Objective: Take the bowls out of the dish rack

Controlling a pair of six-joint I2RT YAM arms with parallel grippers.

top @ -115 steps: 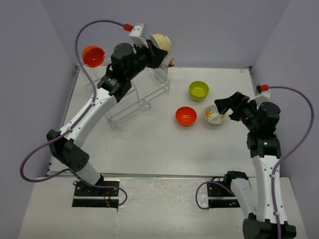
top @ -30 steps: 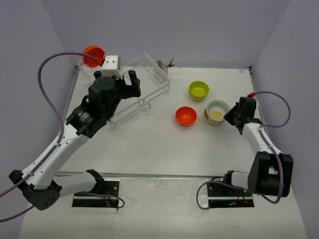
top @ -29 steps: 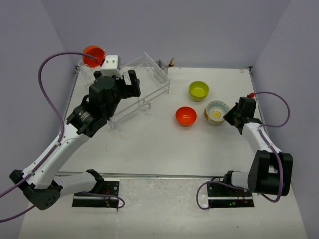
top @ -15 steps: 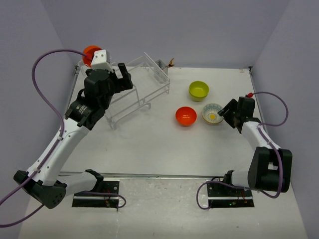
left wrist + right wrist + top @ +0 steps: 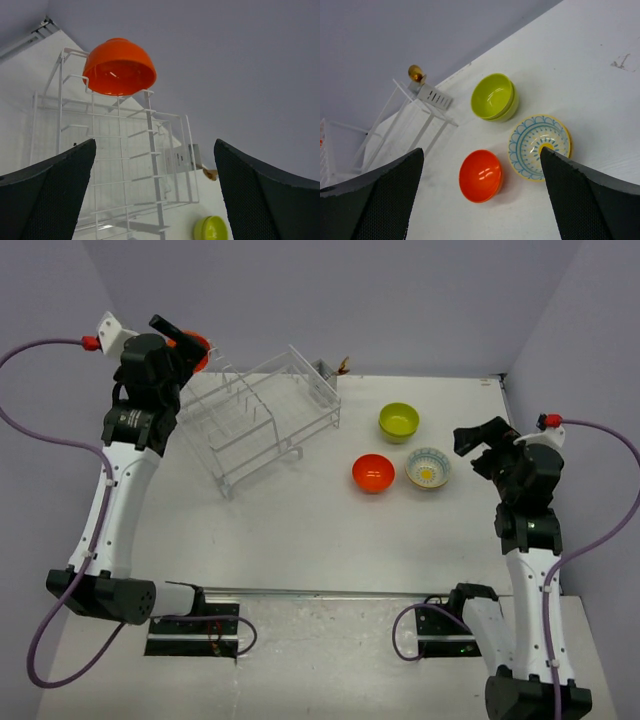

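Grey-violet walls surround the white tabletop. The dish rack sits toward the far-left corner, an orange bowl perched on its far end, facing the left claw, spread wide and empty. A green bowl, red bowl and patterned bowl rest toward the right edge, near the right claw, likewise spread.

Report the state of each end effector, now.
Left end effector: open, holding nothing, facing the orange bowl on the dish rack.
Right end effector: open, holding nothing.
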